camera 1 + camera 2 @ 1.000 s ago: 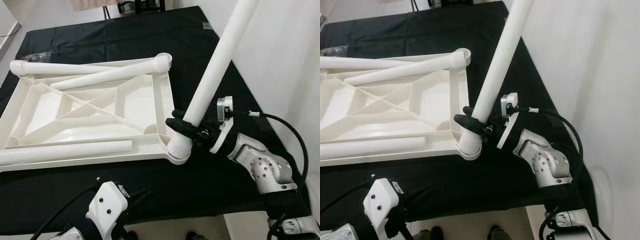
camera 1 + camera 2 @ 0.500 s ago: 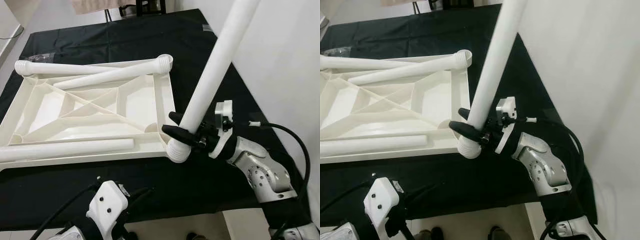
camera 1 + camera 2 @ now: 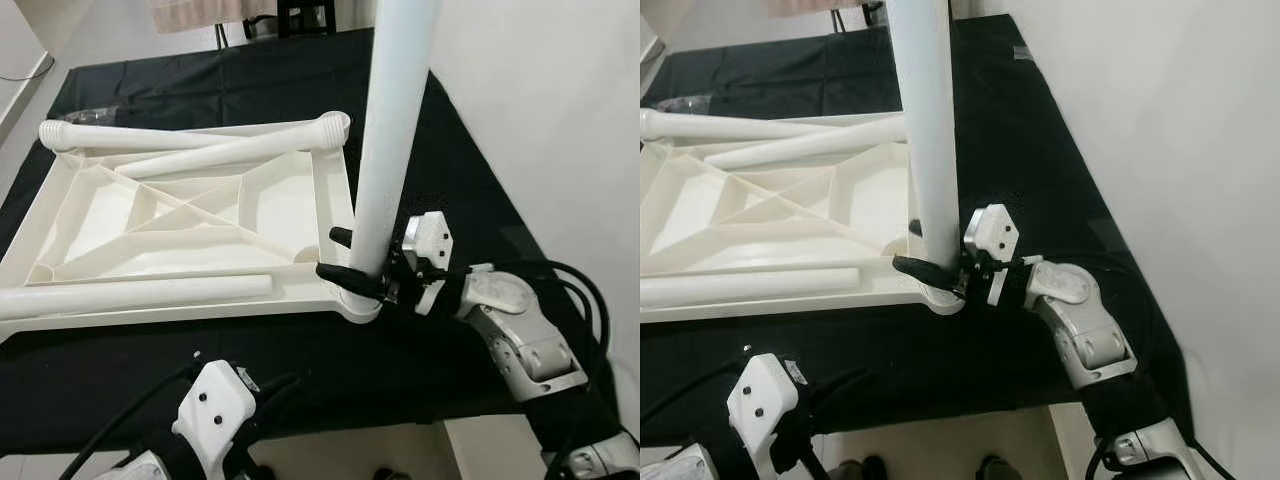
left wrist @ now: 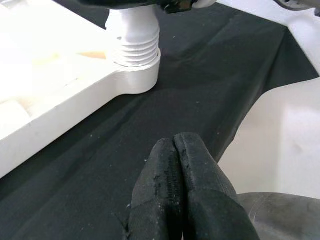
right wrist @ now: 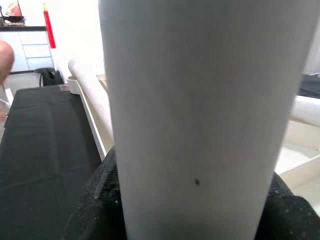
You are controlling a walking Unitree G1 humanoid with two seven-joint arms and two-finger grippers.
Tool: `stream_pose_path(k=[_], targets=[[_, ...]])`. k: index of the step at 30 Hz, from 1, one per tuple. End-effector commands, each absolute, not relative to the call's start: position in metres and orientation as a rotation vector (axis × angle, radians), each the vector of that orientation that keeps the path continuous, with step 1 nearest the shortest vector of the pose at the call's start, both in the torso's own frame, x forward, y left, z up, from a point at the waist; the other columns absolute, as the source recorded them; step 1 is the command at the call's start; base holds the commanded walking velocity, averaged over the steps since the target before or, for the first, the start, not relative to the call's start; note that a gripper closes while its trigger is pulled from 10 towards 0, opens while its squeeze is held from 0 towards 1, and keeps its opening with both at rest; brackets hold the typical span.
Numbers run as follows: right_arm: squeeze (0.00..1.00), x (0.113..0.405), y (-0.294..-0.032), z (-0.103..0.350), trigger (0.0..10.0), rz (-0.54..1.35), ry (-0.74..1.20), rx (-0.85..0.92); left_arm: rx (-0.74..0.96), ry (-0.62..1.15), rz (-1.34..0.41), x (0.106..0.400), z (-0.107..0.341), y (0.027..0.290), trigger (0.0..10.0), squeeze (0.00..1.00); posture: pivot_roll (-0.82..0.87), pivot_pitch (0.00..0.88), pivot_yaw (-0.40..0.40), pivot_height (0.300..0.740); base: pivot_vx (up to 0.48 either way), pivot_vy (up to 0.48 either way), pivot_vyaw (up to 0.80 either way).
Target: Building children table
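A: Where's the right tool (image 3: 350,262)?
B: Clamped around the white table leg (image 3: 388,140) close to its lower end, one black finger on each side. The leg stands nearly upright, its ribbed threaded end seated in the corner socket (image 4: 134,70) of the upturned white tabletop (image 3: 180,215) (the near right corner, about 4 o'clock from the tabletop's middle).

A: And the tabletop itself?
B: Lying underside up on the black cloth (image 3: 420,340) that covers the surface, its diagonal ribs showing. A second leg (image 3: 130,297) lies loose along its near edge at 6 o'clock, a third leg (image 3: 235,152) lies slanted across the far part, and a fourth leg (image 3: 730,128) runs along the far edge at 12 o'clock.

A: The left tool (image 4: 176,165)?
B: Low at 7 o'clock, off the near edge of the surface, fingers pressed together on nothing, pointing toward the socket corner but well apart from it.

A: Anything beyond?
B: A white wall (image 3: 540,110) on the right, and dark chair legs (image 3: 300,15) past the far end.
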State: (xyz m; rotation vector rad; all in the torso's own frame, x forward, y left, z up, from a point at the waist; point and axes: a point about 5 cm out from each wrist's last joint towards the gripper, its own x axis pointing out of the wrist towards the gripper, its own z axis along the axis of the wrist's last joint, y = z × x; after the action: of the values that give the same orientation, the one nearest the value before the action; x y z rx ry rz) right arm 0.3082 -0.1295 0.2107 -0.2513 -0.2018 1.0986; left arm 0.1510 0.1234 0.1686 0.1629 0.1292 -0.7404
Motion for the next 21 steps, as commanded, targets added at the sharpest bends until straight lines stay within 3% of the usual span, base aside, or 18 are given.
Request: stream_pose_path(k=[1,7,11,16,21], targets=[[0.0,0.314,-0.142,0.175,10.0,1.017,0.001,-0.226,0.171,0.165,-0.748,0.148,0.164,0.125,10.0,0.0,0.09,0.293,0.035,0.74,0.0,0.0,0.0],[0.0,0.312,-0.142,0.176,10.0,1.054,-0.01,-0.139,0.17,0.165,-0.747,0.148,0.164,0.125,10.0,0.0,0.09,0.298,0.037,0.74,0.0,0.0,0.0],[0.0,0.304,-0.135,0.181,10.0,1.224,-0.07,-0.031,0.17,0.168,-0.748,0.146,0.165,0.126,10.0,0.0,0.1,0.302,0.039,0.74,0.0,0.0,0.0],[0.0,0.31,-0.13,0.181,10.0,1.254,-0.079,-0.098,0.17,0.174,-0.749,0.144,0.166,0.126,10.0,0.0,0.1,0.308,0.041,0.74,0.0,0.0,0.0],[0.0,0.321,-0.125,0.18,10.0,1.23,-0.11,-0.302,0.169,0.181,-0.748,0.141,0.166,0.126,10.0,0.0,0.11,0.316,0.039,0.74,0.0,0.0,0.0]])
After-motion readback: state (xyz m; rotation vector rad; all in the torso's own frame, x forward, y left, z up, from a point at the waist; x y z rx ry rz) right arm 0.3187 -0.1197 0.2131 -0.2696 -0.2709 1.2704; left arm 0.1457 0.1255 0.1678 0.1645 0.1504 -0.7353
